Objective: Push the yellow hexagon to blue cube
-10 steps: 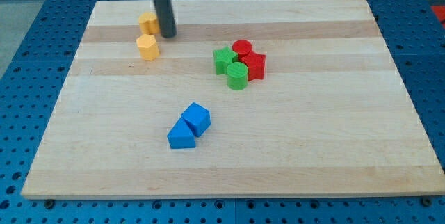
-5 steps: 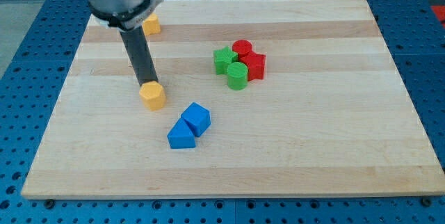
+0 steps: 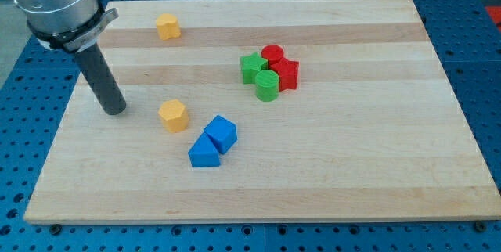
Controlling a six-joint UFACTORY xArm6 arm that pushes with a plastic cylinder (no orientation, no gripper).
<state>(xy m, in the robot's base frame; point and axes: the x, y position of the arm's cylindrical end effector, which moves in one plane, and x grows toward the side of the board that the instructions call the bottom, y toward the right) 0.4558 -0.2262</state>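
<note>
The yellow hexagon (image 3: 173,116) lies on the wooden board (image 3: 352,166), a short way up and to the left of the blue cube (image 3: 221,134); a small gap separates them. A second blue block (image 3: 203,152) touches the cube at its lower left. My tip (image 3: 114,110) rests on the board to the left of the yellow hexagon, clear of it. The rod rises to the view's upper left.
Another yellow block (image 3: 167,26) sits near the board's top edge. A tight cluster right of centre holds a green star-like block (image 3: 252,67), a green cylinder (image 3: 267,84), a red cylinder (image 3: 272,53) and a red block (image 3: 287,73).
The yellow hexagon has been pushed down and right toward the blue cube. My tip then drew off it to the left.
</note>
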